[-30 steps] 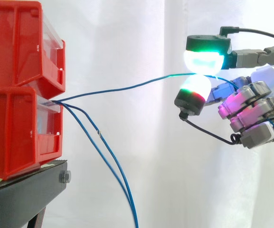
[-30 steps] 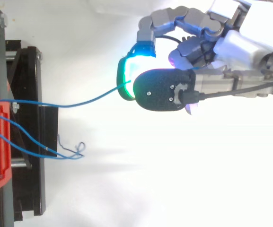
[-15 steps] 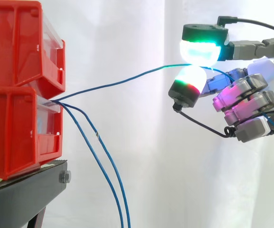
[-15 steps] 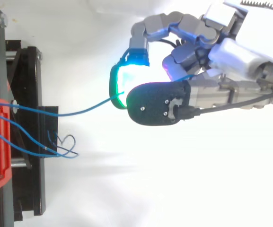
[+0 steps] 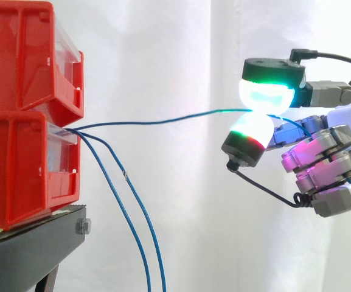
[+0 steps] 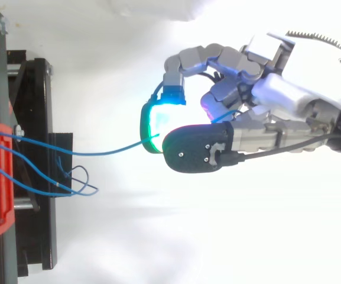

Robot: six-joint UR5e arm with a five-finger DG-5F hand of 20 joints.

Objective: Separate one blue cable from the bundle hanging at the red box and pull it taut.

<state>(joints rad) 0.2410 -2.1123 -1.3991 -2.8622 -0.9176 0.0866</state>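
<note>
— What's on the left?

— The red box point(image 5: 17, 170), sitting on a black stand point(image 5: 38, 249) with a second red bin point(image 5: 23, 55) stacked on top of it. Blue cables come out of the red box's front lip.

— Where do they go?

— Two loose cables point(image 5: 125, 176) droop down and away to the right of the red box. The separated blue cable point(image 5: 163, 120) leaves the same lip and runs nearly level to the right (a slight sag, almost straight).

— And the hand?

— The hand point(image 5: 324, 161) is well to the right of the red box, at about the height of the box's top. Two glowing fingertips point(image 5: 266, 94) are pressed together, one above the other, pinching the separated blue cable between them. The other fingers are curled into the palm, holding nothing that I can make out.
</note>
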